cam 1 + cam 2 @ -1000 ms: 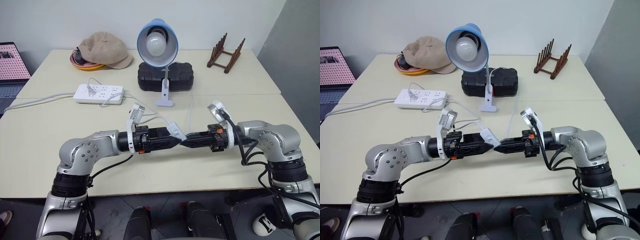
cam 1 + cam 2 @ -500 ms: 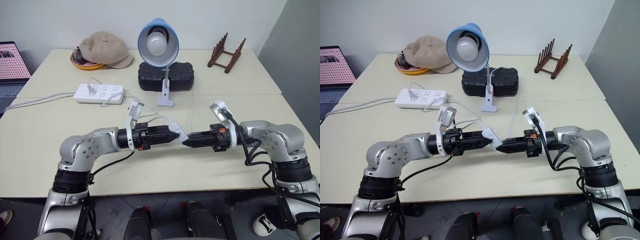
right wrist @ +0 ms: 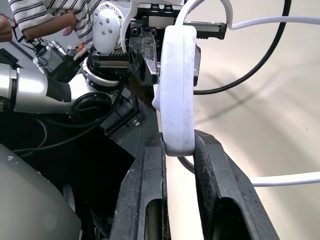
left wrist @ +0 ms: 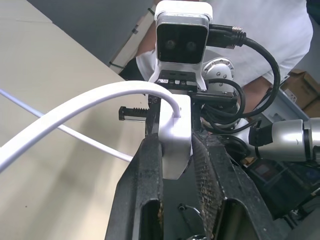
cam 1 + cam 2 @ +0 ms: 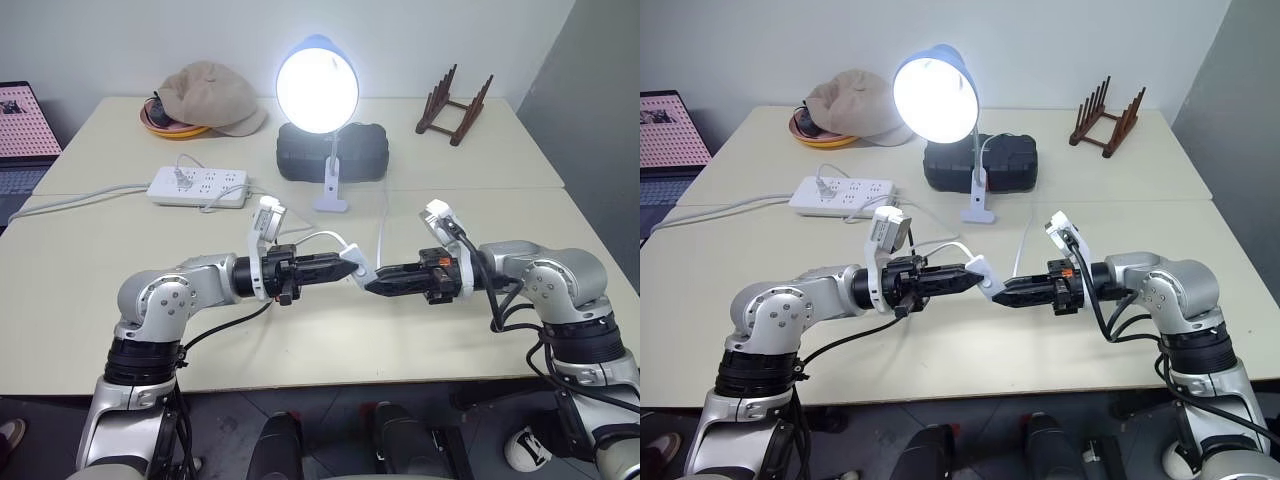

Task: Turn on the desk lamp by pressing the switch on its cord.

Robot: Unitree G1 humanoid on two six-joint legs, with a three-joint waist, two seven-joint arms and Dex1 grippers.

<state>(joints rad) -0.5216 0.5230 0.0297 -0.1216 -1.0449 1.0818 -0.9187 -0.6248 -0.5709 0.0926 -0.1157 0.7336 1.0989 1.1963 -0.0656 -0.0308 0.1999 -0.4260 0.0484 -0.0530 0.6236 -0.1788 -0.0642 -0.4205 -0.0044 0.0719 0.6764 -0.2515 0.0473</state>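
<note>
The desk lamp [image 5: 317, 85] at upper centre is now lit where it was dark before, while at frame centre the left gripper [image 5: 345, 268], previously open, has clamped onto the switch [image 5: 359, 269], whose other end the right gripper [image 5: 377, 286] grips, on the cord [image 5: 382, 225].

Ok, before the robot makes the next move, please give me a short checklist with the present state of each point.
1. Desk lamp lit: ok, the bulb glows brightly.
2. Left gripper shut on the switch: ok.
3. Right gripper shut on the switch: ok, it grips the other end.
4. Cord free of tangles around the arms: cannot tell.
5. Lamp standing upright on the table: ok.
6. Power strip with a plug in it: ok.
</note>
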